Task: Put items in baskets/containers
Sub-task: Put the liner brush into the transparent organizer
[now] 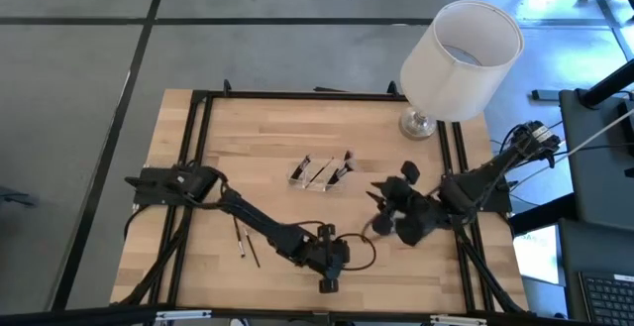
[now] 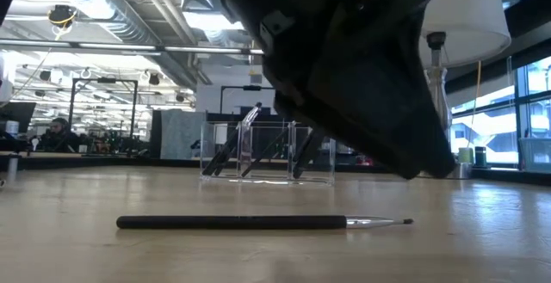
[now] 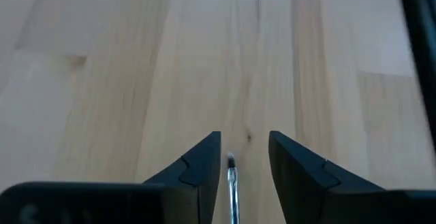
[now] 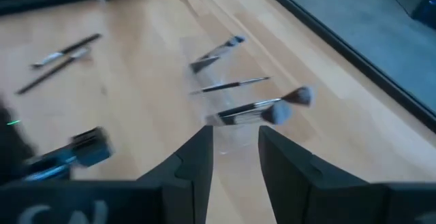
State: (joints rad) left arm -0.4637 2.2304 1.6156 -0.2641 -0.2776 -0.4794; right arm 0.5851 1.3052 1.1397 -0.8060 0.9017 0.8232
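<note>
Left tool (image 3: 236, 159) hangs low over the front of the bench (image 1: 267, 128), its fingers (image 3: 201, 166) spread with a thin brush (image 3: 233, 183) lying in the gap between them, silver ferrule and small tip pointing forward. Straddling the handle this way lets the fingers close across it rather than along it, so the step in hand looks like a pickup not yet made; nothing is pinched. The left arm reaches out from its base at the bench's left edge, elbow bent, wrist turned down near the front rail. Two more loose brushes (image 1: 245, 244) lie on the wood beside that arm. The clear tray (image 1: 319, 175) stands mid-bench with several brushes already leaning in its compartments. Right tool (image 4: 235, 149), fingers apart and empty, moves just right of the tray, aimed toward it. A white lamp (image 1: 458, 58) stands at the far right corner.
</note>
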